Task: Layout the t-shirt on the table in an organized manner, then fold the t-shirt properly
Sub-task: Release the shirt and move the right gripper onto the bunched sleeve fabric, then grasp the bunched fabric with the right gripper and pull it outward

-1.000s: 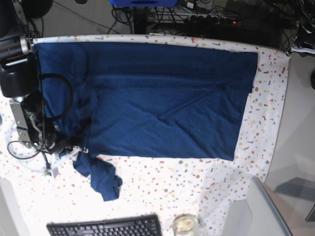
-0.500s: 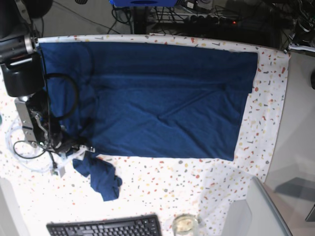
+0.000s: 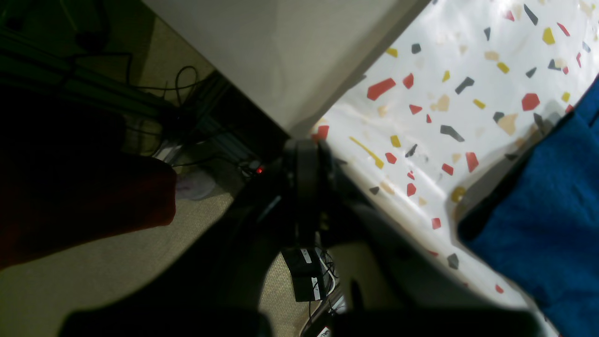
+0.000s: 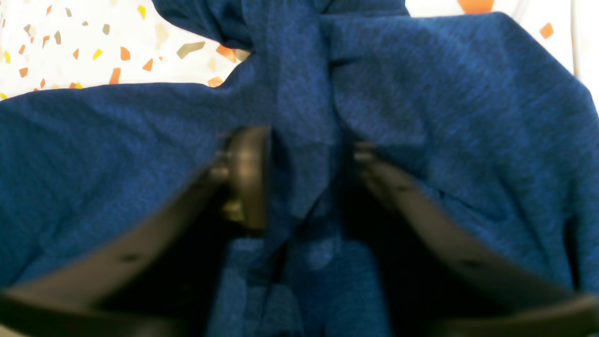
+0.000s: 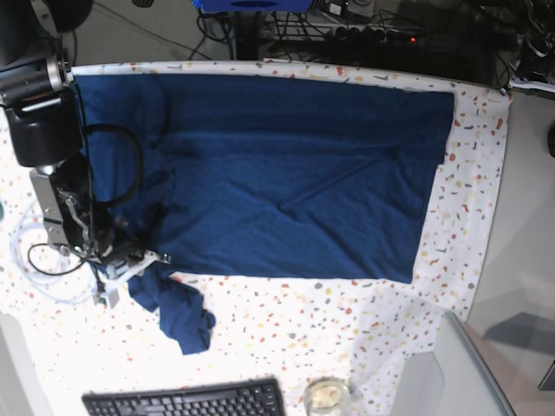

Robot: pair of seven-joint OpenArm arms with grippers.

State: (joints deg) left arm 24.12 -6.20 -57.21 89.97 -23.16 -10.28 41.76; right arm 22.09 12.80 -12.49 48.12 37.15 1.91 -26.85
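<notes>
White speckled cloth covered the table (image 5: 473, 208), flecked with red, yellow and grey, and the t-shirt (image 5: 295, 173) lay spread across the upper and middle part of the base view, its body broad and mostly flat with a few shallow creases. One sleeve hung bunched and twisted at the lower left of that view, below the garment's bottom edge. The right gripper (image 5: 130, 264) sat at the left of the frame, right at that bunched sleeve. In the right wrist view the gripper (image 4: 304, 178) had a vertical fold of the navy fabric (image 4: 468, 117) between its two dark fingers (image 4: 248, 178), jaws still partly open and closing on the cloth, with speckled surface showing at the upper left. The left gripper (image 3: 304, 196) appeared at the top right edge of the base view and in the left wrist view, dark and shadowed in the middle of the frame, jaws together and holding nothing, beside the table's edge (image 3: 421, 117), with a corner of blue cloth (image 3: 552, 210) at the right. A black keyboard (image 5: 186, 400) and a small glass jar (image 5: 327, 396) lay along the bottom of the base view.
</notes>
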